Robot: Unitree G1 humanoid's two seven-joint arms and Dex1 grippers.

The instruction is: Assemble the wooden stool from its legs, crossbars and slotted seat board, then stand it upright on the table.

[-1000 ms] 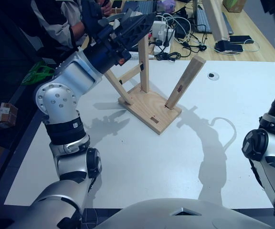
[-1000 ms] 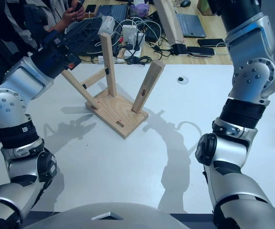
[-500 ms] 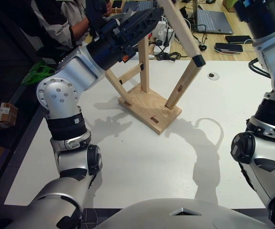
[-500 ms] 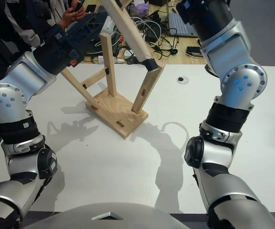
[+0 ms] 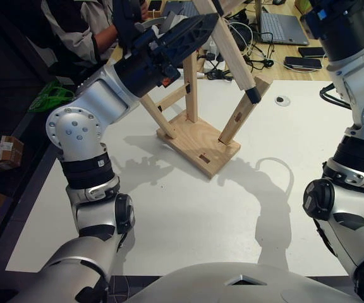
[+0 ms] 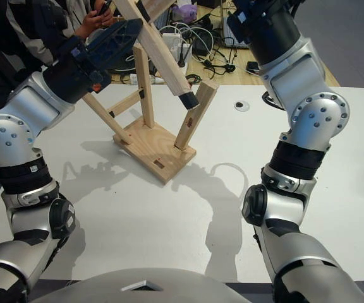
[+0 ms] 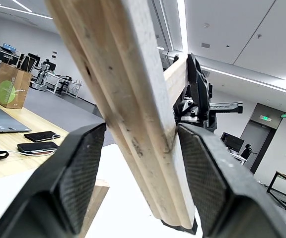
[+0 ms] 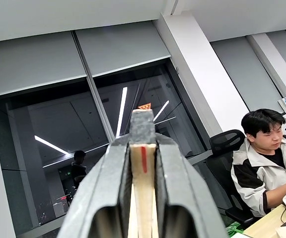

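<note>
- Flat on the white counter (image 5: 188, 214): pale wooden seat board (image 5: 198, 148), dark slots in its upward face.
- Standing out of the seat board: upright leg (image 5: 191, 95), left slanted leg (image 5: 153, 113), right slanted leg (image 5: 239, 117); short crossbar (image 5: 172, 98) linking the first two.
- High above the seat board: left jaws clamped on the upright leg's top.
- Also above the seat board: right jaws closed tight on a crossbar joined to a tilted loose leg (image 5: 232, 50), black-capped end beside the right slanted leg's top.
- Marked on the crossbar in the right jaws: one red line.
</note>
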